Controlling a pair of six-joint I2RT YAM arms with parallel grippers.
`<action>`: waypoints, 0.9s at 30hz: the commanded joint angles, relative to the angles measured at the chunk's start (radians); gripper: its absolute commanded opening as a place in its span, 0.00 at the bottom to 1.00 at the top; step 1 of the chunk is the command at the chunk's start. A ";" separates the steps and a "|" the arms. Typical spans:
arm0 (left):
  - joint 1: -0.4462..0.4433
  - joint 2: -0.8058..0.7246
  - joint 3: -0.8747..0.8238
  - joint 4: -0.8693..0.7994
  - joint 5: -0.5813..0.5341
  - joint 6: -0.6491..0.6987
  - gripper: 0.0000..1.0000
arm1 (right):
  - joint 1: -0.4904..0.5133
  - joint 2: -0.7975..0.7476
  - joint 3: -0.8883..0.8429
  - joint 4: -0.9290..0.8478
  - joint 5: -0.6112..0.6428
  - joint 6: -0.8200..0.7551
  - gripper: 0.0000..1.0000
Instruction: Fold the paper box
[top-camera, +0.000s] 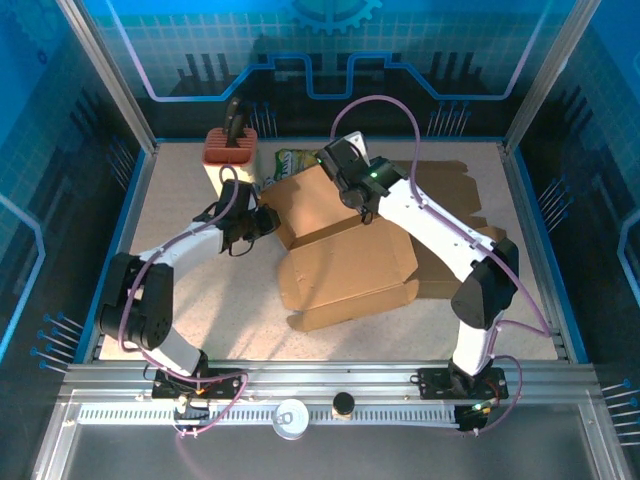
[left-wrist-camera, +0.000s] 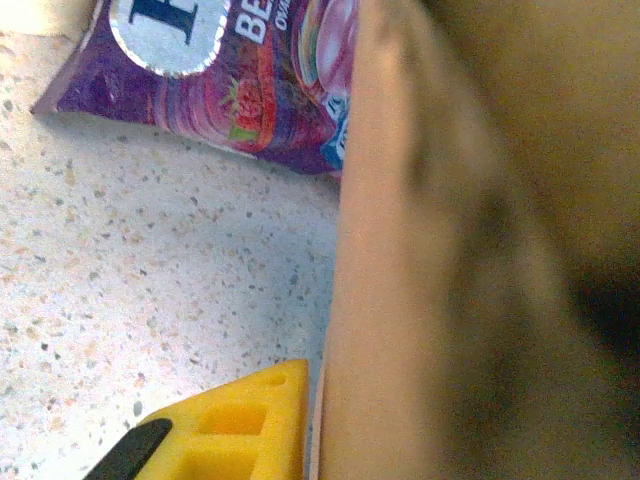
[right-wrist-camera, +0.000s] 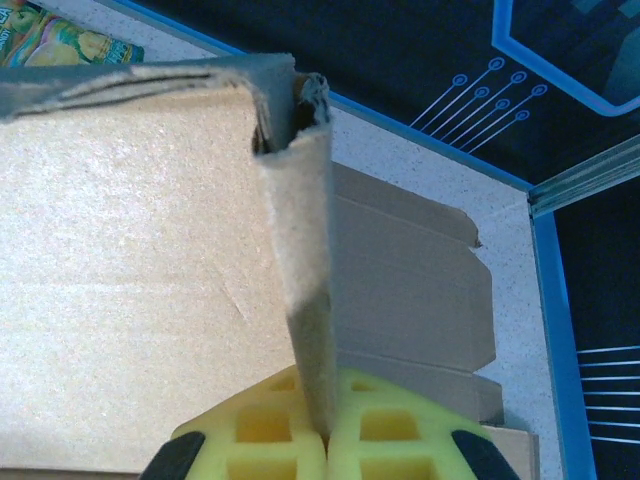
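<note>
The paper box (top-camera: 345, 255) sits half-raised at the middle of the table (top-camera: 200, 330), and the right gripper (right-wrist-camera: 325, 435) is clamped tight on one upright wall of it. The left gripper (top-camera: 264, 222) is at the box's left side, with one yellow finger (left-wrist-camera: 240, 420) just beside the cardboard; I cannot tell whether its jaws are apart or closed. A purple snack packet (left-wrist-camera: 230, 70) lies near that side, and flat cardboard (right-wrist-camera: 410, 270) lies beyond the box.

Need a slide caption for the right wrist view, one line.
Right gripper pinches the paper box's upright wall edge-on; a flat cardboard blank lies beyond.
</note>
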 joint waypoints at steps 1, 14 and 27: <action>-0.009 0.022 -0.011 0.020 -0.057 -0.008 0.17 | 0.010 -0.042 -0.014 0.006 0.025 0.038 0.00; -0.084 0.058 0.051 -0.101 -0.290 0.011 0.00 | 0.016 -0.058 -0.052 0.016 0.029 0.057 0.00; -0.121 0.054 0.138 -0.180 -0.312 0.006 0.12 | -0.017 -0.031 -0.076 -0.074 0.011 0.217 0.00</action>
